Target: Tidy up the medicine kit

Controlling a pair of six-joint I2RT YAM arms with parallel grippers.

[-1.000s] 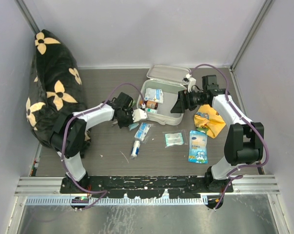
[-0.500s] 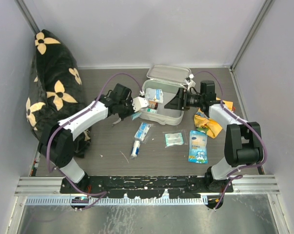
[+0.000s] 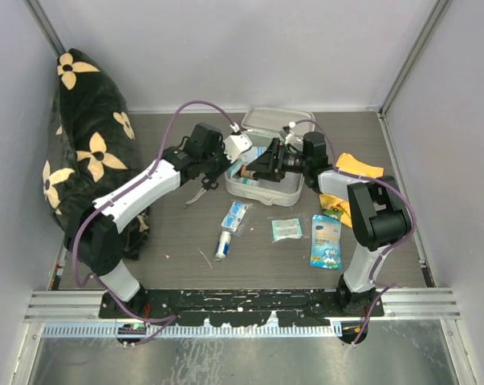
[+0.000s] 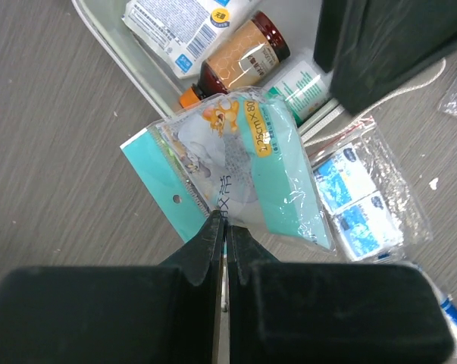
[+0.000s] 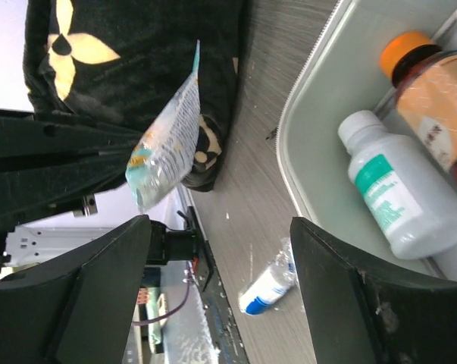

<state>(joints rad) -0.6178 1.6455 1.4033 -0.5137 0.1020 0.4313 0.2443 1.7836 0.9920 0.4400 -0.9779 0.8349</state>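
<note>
Our left gripper (image 4: pixel 222 227), shut on the packet (image 4: pixel 243 167), has risen to the kit (image 3: pixel 259 191) at centre; our right gripper (image 5: pixel 219 227), open and empty, has swung left over it.

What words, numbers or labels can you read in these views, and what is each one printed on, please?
"125cm×84": on the yellow strip of the teal-edged packet, pinched in the left gripper.
Chinese characters on that packet: too unclear to quote.
White-and-blue box, brown bottle and white bottle in the medicine kit: print too blurred.
Blue sachets: unreadable.
</note>
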